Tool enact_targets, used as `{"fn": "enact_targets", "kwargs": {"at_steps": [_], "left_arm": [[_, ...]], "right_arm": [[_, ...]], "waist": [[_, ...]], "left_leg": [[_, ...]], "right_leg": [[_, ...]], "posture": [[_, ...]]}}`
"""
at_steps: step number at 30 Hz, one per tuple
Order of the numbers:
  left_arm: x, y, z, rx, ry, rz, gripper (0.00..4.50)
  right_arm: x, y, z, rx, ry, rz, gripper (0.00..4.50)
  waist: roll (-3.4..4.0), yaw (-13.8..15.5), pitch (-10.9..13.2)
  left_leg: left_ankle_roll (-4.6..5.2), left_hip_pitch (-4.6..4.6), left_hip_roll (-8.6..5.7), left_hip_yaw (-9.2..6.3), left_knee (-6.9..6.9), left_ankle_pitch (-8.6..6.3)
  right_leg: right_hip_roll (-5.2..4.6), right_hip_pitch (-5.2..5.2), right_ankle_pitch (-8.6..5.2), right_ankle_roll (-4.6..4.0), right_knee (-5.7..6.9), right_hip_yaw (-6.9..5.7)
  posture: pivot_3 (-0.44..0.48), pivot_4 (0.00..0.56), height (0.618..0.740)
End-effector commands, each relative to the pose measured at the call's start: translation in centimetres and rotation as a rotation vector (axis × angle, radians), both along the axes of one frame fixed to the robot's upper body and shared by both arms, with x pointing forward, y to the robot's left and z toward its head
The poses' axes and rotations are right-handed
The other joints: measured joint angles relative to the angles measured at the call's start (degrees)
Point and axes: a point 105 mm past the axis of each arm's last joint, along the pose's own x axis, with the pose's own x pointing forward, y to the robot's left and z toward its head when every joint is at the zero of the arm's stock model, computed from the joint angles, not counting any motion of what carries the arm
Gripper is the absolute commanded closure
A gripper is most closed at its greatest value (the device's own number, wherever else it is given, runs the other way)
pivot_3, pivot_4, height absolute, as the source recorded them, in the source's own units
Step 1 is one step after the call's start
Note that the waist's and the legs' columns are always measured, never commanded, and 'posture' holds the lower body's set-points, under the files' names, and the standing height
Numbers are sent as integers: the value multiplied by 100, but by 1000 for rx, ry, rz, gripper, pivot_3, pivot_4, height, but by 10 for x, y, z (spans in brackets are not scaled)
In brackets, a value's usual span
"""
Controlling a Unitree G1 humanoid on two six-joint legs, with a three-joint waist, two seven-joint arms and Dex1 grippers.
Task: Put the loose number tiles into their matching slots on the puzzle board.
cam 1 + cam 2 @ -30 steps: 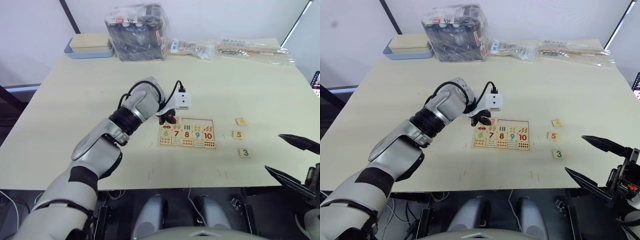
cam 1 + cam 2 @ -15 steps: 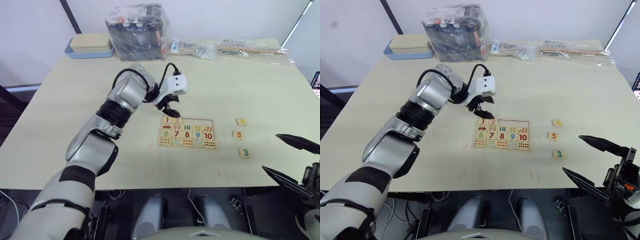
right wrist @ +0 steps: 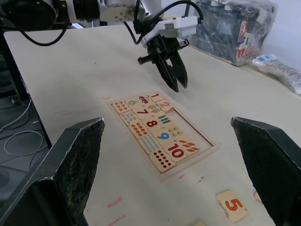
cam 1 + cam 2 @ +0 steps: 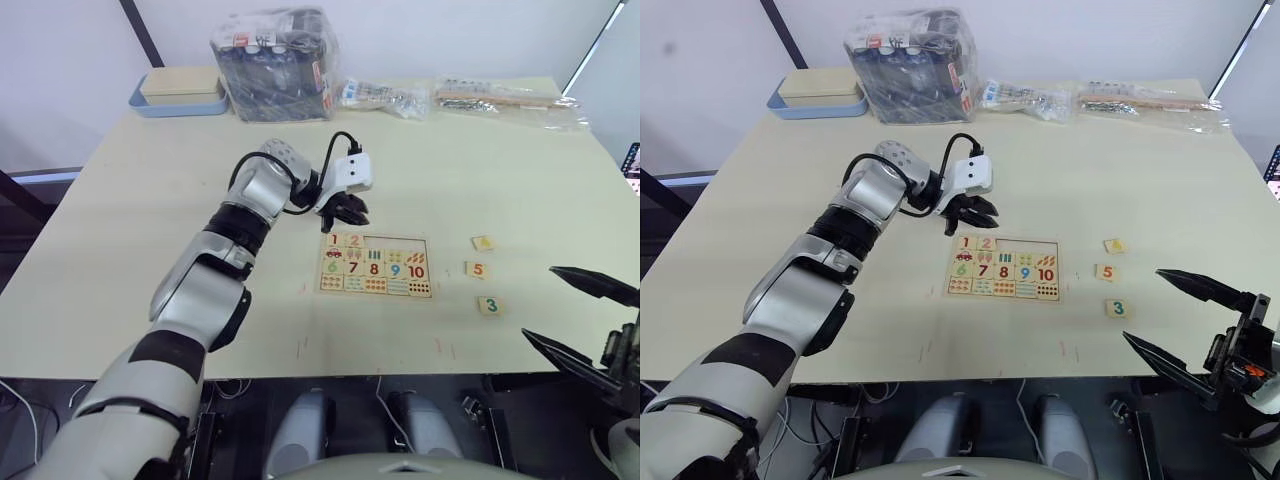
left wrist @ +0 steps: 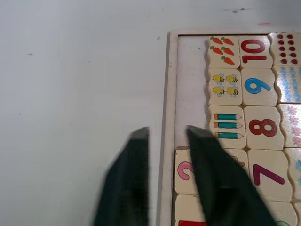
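The left end effector [image 4: 350, 212] hovers empty, fingers slightly parted, just above the puzzle board's [image 4: 375, 265] top-left corner. Tiles 3 [image 4: 489, 305], 5 [image 4: 477, 269] lie near the wide-open right end effector [image 4: 580, 315].

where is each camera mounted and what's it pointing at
Left and right eye views: on the head, looking down over the table at the puzzle board; left arm reaches in, right gripper low at the right.
Left wrist view: looks along the left gripper at the board's edge.
Right wrist view: low at the table's near edge, between its own fingers, facing the board.
All share the board.
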Motion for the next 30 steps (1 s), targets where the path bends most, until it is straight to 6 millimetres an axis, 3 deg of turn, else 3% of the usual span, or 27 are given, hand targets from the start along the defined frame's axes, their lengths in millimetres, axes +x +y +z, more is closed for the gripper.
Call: {"fn": "enact_targets", "kwargs": {"at_steps": [1,30], "left_arm": [[1,-4,2,1,-47,-29,4491],[6,10,-29,111,-44,13,4491]], "right_arm": [[-2,3,5,-4,-35,6,0],[-3,4,5,1,-34,-4,0]], "waist": [[0,-3,0],[0,-4,0]], "left_leg": [[0,0,0,1,0,0],[0,0,-1,-1,0,0]], "right_leg": [[0,0,0,0,0,0],[1,0,1,0,3,0]], "posture": [[0,150,740],[0,150,740]]}}
